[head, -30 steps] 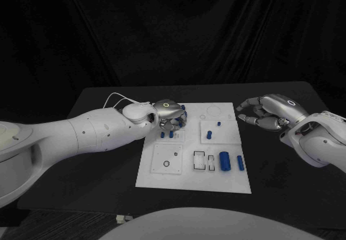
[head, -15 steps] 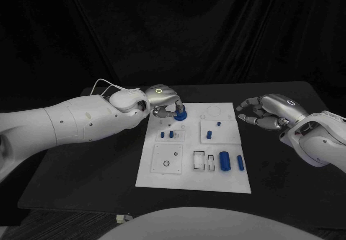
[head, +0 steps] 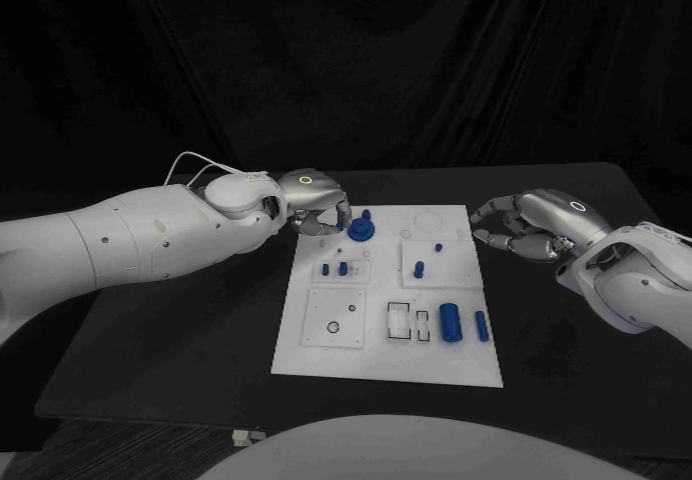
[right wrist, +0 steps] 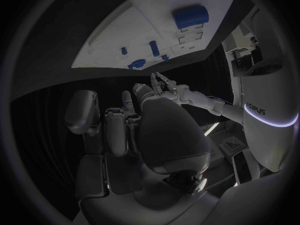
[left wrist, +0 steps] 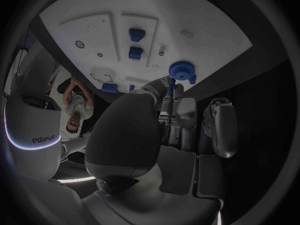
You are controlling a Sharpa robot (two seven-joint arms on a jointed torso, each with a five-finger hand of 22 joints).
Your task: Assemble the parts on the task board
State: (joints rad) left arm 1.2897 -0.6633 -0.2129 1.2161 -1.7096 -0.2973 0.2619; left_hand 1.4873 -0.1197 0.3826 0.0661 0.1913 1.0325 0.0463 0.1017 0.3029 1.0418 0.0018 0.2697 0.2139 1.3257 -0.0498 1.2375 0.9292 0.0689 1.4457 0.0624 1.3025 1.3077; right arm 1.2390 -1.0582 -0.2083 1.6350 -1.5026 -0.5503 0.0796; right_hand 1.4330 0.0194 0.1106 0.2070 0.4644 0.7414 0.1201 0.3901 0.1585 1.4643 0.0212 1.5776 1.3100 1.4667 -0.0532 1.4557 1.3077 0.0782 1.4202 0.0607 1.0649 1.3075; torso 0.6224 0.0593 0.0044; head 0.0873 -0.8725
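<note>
I see the black tabletop (head: 173, 300) filling the middle of the head view, with the white task board (head: 389, 360) lying at its centre. My left arm (head: 130, 240) reaches in from the left of the frame; my right arm (head: 635, 280) enters from the right.

The left hand (head: 315, 205) now sits just off the board's upper left corner, its fingers apart and grasping nothing. A second ago it was bent over the board further down; half a second ago it was on the blue gear (head: 361, 231). It has since let go and drawn back. The gear now stands free at the board's upper left, a small knob rising from its top.

The right hand (head: 531, 228) hovers beside the board's upper right edge, fingers loosely curled, holding nothing, unmoved.

Smaller still: a blue cylinder (head: 450, 321) and a slim blue pin (head: 480, 325) lie at the lower right, and short blue pegs (head: 335, 269) sit mid-board.

I judge the gear placed, with other parts left to fit.
</note>
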